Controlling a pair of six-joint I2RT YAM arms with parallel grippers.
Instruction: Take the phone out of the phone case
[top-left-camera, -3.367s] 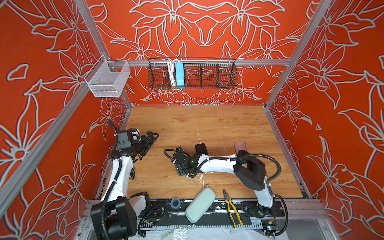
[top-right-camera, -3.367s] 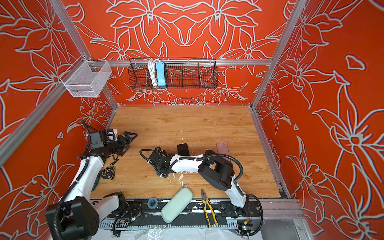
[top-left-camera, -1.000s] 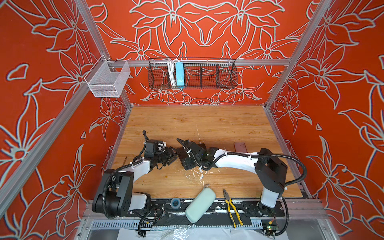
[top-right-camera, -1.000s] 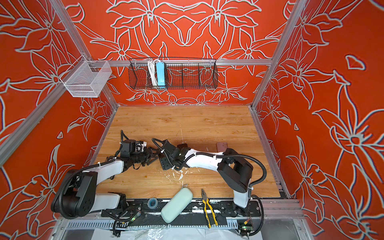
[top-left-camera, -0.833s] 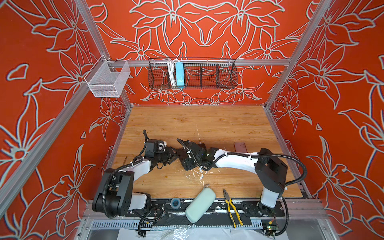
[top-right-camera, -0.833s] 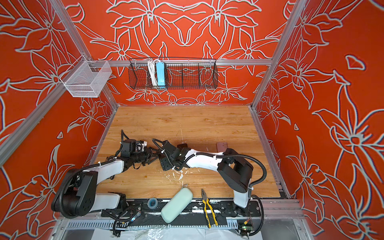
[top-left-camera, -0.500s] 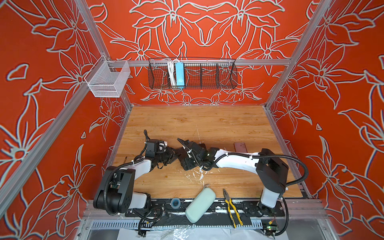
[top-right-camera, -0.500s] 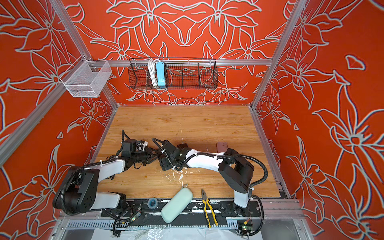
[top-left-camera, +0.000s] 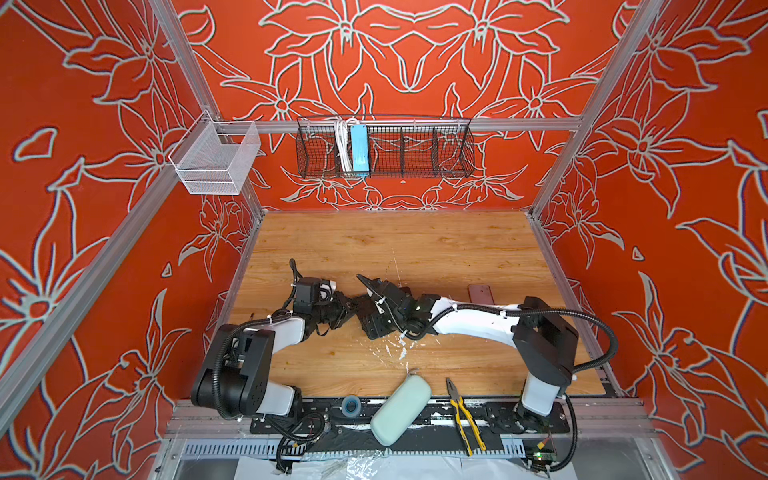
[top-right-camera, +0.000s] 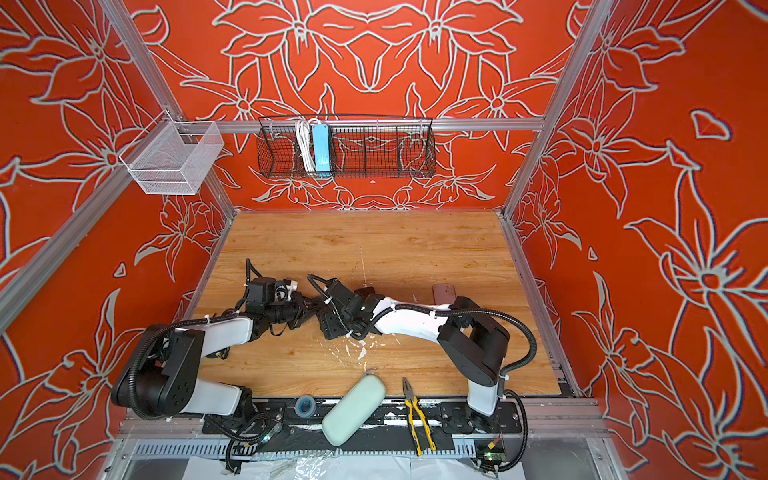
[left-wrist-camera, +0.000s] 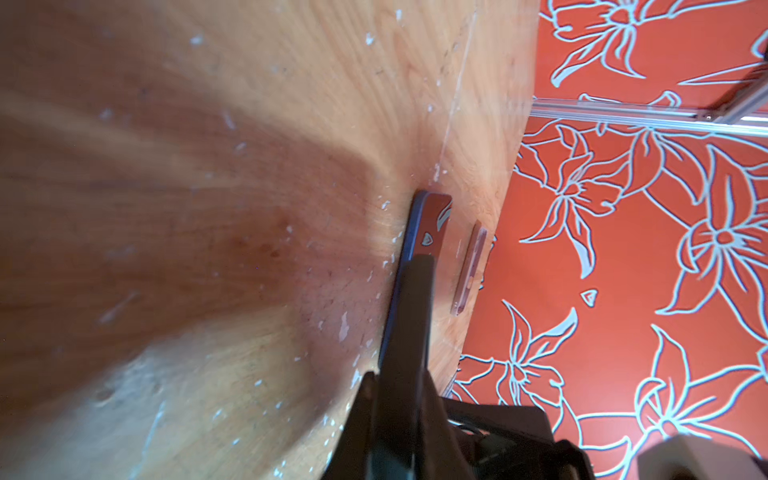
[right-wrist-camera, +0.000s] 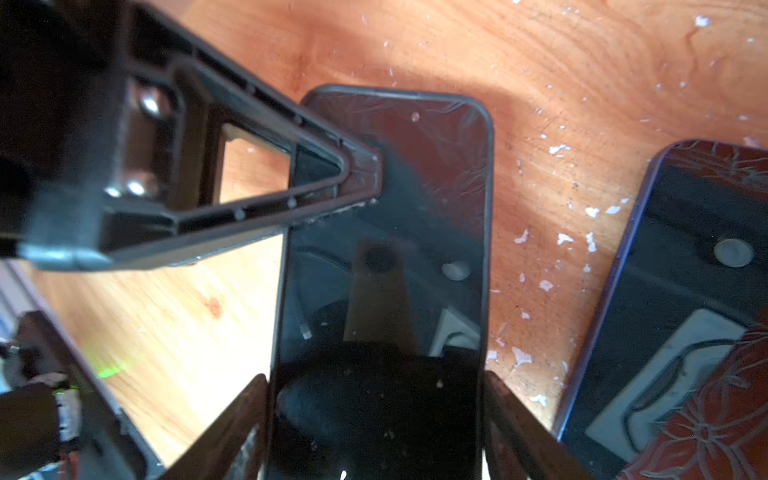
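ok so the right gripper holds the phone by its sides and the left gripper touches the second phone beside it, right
No: the left gripper touches the same phone the right gripper holds by its sides; the second phone lies beside it, per the right wrist view.

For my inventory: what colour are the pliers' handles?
Yellow; the pliers show best in a top view.

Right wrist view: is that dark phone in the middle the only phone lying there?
No, a second phone with a purple rim lies on the wooden table beside the dark phone, apart from it.
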